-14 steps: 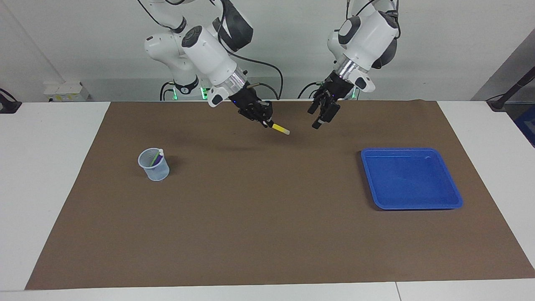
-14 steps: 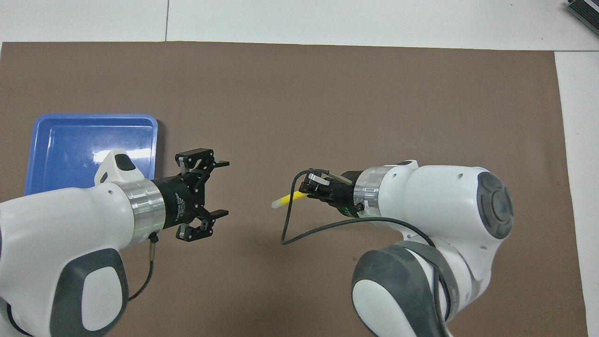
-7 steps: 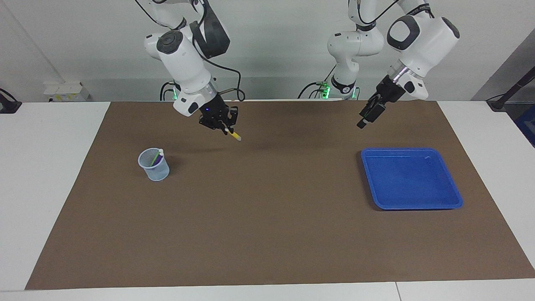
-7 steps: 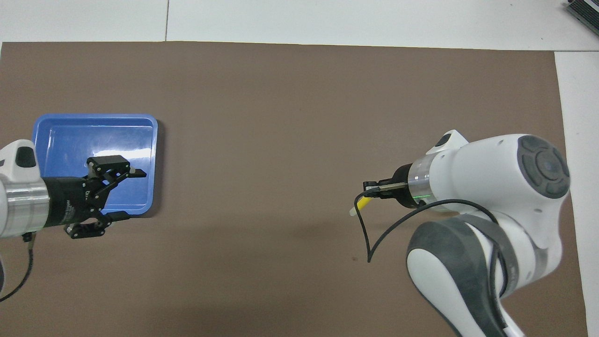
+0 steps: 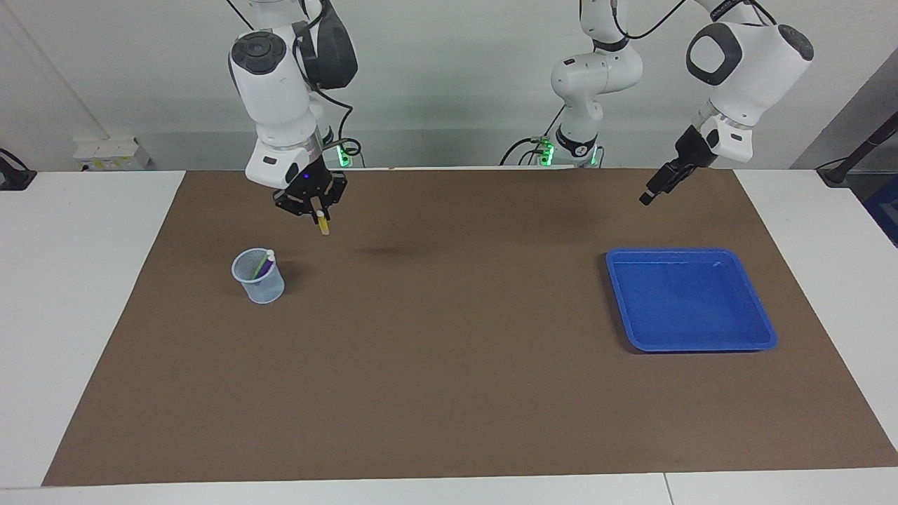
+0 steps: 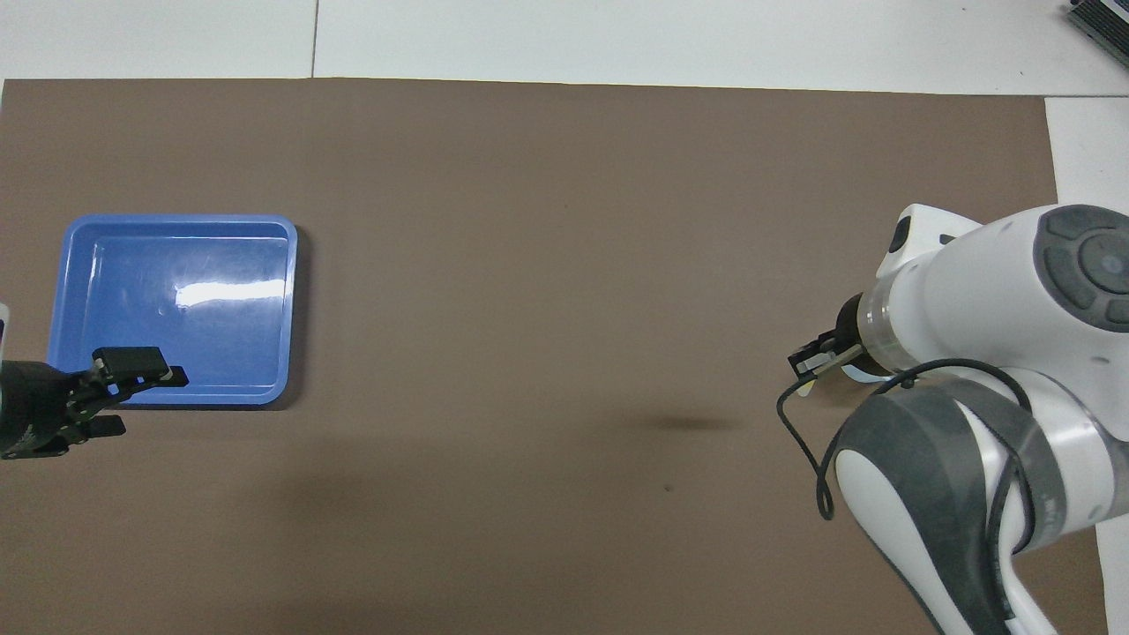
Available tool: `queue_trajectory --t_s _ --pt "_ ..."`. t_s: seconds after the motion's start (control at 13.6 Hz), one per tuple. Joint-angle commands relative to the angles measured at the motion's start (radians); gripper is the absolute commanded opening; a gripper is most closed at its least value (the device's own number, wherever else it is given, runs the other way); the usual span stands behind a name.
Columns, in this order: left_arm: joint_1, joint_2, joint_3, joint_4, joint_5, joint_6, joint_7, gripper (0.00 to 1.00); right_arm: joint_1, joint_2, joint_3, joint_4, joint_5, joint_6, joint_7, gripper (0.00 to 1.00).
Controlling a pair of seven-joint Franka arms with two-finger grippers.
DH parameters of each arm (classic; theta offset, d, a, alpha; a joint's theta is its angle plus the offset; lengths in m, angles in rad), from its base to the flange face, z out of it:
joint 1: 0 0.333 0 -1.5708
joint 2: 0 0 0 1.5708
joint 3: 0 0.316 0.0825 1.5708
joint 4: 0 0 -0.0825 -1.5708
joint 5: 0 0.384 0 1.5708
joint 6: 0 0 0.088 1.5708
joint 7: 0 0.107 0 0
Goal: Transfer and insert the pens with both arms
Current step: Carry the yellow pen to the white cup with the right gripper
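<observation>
My right gripper (image 5: pixel 317 210) is shut on the yellow pen (image 5: pixel 323 224), which hangs almost upright with its pale tip down. It is over the brown mat, beside the clear plastic cup (image 5: pixel 259 279) and higher than its rim. The cup holds the green pen (image 5: pixel 263 262) and the purple pen (image 5: pixel 260 270). In the overhead view my right gripper (image 6: pixel 818 360) shows under its arm, and the cup is hidden. My left gripper (image 5: pixel 654 191) is open and empty, raised over the mat beside the blue tray; its fingers (image 6: pixel 141 362) show spread in the overhead view.
The blue tray (image 5: pixel 691 301) lies empty on the mat toward the left arm's end and also shows in the overhead view (image 6: pixel 176 335). The brown mat (image 5: pixel 449 379) covers most of the white table.
My right gripper has carried the yellow pen from the middle of the table toward the cup and turned it nearly upright. My left gripper has drawn back, open, toward its own end by the tray.
</observation>
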Motion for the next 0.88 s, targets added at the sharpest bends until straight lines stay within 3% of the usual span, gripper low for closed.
queue_trajectory --t_s 0.0,0.29,0.59,0.81 --pt "0.033 -0.017 -0.009 0.012 0.106 -0.021 0.181 1.00 -0.079 0.019 0.005 0.015 -0.042 0.032 -0.223 0.00" --pt "0.018 0.026 -0.010 0.084 0.166 -0.025 0.217 1.00 -0.087 0.027 0.007 0.030 -0.154 0.050 -0.393 0.00" --pt "0.008 0.089 -0.018 0.182 0.168 -0.023 0.209 1.00 -0.139 0.030 0.008 -0.032 -0.139 0.176 -0.465 0.00" --pt "-0.036 0.106 -0.018 0.214 0.169 -0.023 0.208 1.00 -0.176 0.022 0.007 -0.066 -0.073 0.187 -0.469 0.00"
